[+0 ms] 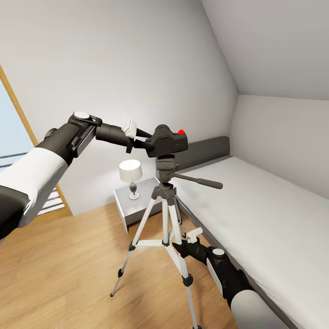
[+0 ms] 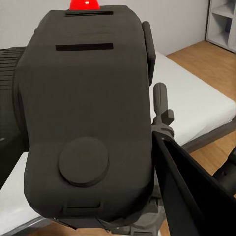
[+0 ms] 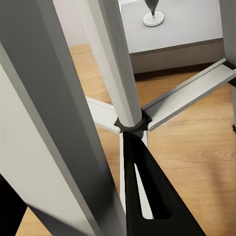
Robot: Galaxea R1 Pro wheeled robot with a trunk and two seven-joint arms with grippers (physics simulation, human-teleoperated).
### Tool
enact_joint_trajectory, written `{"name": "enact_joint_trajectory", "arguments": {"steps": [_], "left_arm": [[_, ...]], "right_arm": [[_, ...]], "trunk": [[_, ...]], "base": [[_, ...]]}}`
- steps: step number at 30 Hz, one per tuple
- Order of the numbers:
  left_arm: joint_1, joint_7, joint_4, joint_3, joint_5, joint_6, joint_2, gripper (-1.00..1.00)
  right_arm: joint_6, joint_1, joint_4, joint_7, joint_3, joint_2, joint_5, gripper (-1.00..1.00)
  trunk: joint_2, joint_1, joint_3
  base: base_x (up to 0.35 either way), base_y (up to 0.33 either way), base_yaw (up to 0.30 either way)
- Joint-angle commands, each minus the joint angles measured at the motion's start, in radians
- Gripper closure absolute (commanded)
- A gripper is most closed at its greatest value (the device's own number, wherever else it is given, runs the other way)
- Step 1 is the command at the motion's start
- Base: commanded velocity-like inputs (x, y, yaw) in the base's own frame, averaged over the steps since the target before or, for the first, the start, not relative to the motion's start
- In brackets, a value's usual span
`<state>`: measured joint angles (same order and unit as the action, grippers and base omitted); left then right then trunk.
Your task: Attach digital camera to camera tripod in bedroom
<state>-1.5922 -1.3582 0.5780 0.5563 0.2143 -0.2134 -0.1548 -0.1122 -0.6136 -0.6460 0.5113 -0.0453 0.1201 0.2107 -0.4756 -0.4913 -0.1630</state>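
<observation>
The black digital camera (image 1: 168, 140), red button on top, sits directly over the black head of the camera tripod (image 1: 165, 172); I cannot tell whether a gap is left between them. My left gripper (image 1: 150, 143) reaches in from the left and is shut on the camera's side. In the left wrist view the camera (image 2: 88, 113) looms large, with one dark finger (image 2: 194, 194) beside it and the pan handle (image 2: 161, 103) behind. Low down, my right gripper (image 1: 182, 249) is shut on a silver tripod leg (image 3: 59, 128), a black finger (image 3: 147, 201) alongside it.
A grey nightstand (image 1: 139, 205) with a small lamp (image 1: 130, 172) stands just behind the tripod. The white bed (image 1: 260, 214) runs along the right, close to the tripod's legs. A wood-framed window (image 1: 18, 123) is at the left. Open wood floor (image 1: 64, 269) lies front left.
</observation>
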Motion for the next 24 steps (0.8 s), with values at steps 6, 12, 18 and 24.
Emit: {"name": "enact_joint_trajectory", "arguments": {"steps": [6, 12, 18, 24], "left_arm": [[-0.002, 0.001, 0.000, 0.008, 0.010, -0.007, -0.002, 1.00], [-0.002, 0.001, 0.000, 0.007, 0.010, -0.007, -0.003, 1.00], [-0.002, 0.001, -0.001, 0.008, 0.010, -0.007, -0.005, 1.00], [-0.002, 0.001, -0.003, 0.008, 0.010, -0.005, -0.008, 1.00]], "right_arm": [[-0.004, 0.000, 0.077, 0.001, -0.004, 0.001, 0.030, 1.00], [-0.004, 0.000, 0.077, 0.001, -0.004, 0.001, 0.030, 1.00], [-0.004, 0.000, 0.077, 0.001, -0.004, 0.001, 0.030, 1.00], [-0.004, 0.000, 0.077, 0.001, -0.004, 0.001, 0.030, 1.00]], "trunk": [[-0.001, -0.001, -0.002], [-0.001, -0.001, -0.002], [-0.001, -0.001, -0.002], [-0.001, -0.001, -0.002]], "base": [[0.000, 0.000, 0.000], [0.000, 0.000, 0.000], [0.000, 0.000, 0.000], [0.000, 0.000, 0.000]]}}
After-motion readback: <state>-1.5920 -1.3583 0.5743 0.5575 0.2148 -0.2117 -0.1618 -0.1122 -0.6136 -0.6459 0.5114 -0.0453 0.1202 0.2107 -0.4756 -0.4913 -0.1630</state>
